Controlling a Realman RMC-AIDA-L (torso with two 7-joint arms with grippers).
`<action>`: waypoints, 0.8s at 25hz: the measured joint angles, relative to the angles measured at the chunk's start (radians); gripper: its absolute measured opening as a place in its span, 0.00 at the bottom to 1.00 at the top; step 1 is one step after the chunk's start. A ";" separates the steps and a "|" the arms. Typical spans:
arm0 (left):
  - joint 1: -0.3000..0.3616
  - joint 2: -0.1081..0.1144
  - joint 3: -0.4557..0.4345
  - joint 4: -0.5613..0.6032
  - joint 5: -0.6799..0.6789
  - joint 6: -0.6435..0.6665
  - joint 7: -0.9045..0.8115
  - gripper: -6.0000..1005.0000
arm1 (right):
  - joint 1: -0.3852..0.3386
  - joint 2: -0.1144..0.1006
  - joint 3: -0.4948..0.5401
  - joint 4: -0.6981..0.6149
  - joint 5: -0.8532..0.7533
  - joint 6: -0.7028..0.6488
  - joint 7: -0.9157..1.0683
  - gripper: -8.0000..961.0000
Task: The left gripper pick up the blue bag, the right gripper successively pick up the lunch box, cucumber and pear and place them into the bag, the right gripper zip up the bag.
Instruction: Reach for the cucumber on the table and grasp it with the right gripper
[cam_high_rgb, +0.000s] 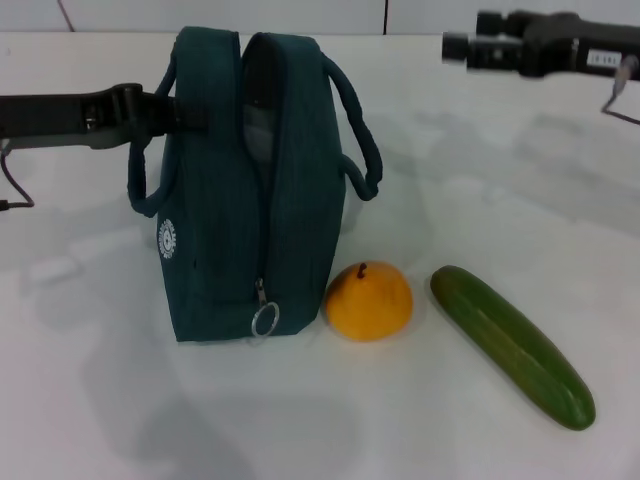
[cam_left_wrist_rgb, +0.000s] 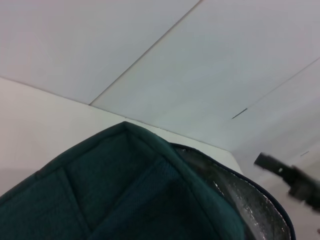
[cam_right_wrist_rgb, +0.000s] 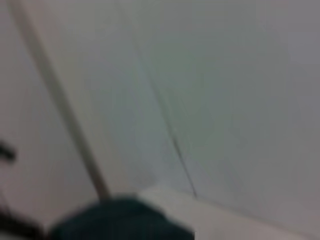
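Blue bag standing open on the white table, fruit and cucumber beside it.

The blue bag (cam_high_rgb: 250, 190) stands upright mid-table, top unzipped, something pale inside. The left gripper (cam_high_rgb: 185, 112) grips its upper left side by the handle. The right gripper (cam_high_rgb: 458, 48) hovers near the far right edge, jaws wide open. The cucumber (cam_high_rgb: 512, 345) lies toward the near right corner; the pear (cam_high_rgb: 369, 301) touches the bag's base.
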 joint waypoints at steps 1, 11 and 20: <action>0.005 -0.001 0.000 0.000 -0.009 0.000 0.003 0.06 | -0.001 -0.001 -0.001 -0.025 -0.043 -0.009 0.004 0.91; 0.011 -0.008 0.000 -0.017 -0.029 0.000 0.024 0.06 | 0.086 -0.025 -0.039 -0.301 -0.551 -0.180 0.376 0.92; 0.009 -0.007 0.000 -0.039 -0.042 0.000 0.044 0.06 | 0.248 0.018 -0.039 -0.434 -0.860 -0.502 0.655 0.92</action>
